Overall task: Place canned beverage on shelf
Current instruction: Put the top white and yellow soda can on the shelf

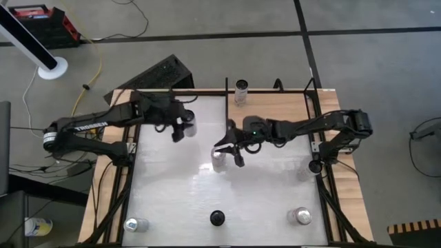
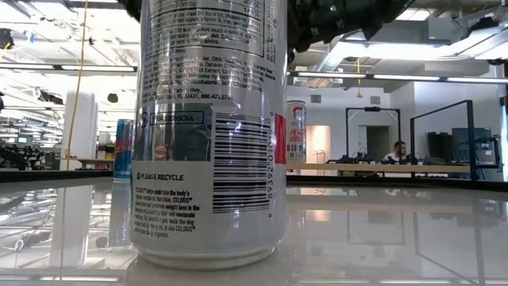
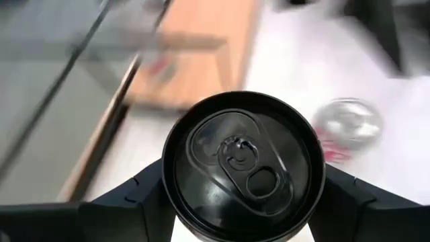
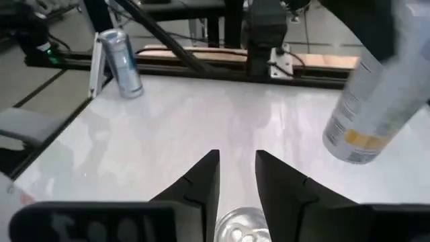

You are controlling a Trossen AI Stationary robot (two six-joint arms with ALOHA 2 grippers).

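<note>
From above I see my left hand (image 1: 180,128) at about ten o'clock on the white surface (image 1: 172,200), its fingers (image 3: 127,202) closed around the sides of a can with a black lid (image 3: 243,165); the left wrist view looks at that lid and its pull tab, with the can filling the gap between the fingers. In the right wrist view that can hangs tilted, clear of the surface.

My right hand (image 1: 230,148) sits near the centre, just above a silver can (image 1: 218,160) that stands upright. The right wrist view shows its two fingers (image 4: 201,185) parted a little, the can's top (image 4: 240,225) showing between them; I cannot tell whether they touch it. In the low view the black-topped can at six o'clock fills the near foreground, barcode facing the camera.

The shelf (image 1: 269,103), a light-wood panel with black rods, lies along the twelve o'clock edge, with one can (image 1: 241,90) standing at its far edge. Two more cans stand at seven o'clock (image 1: 136,224) and five o'clock (image 1: 300,216).
</note>
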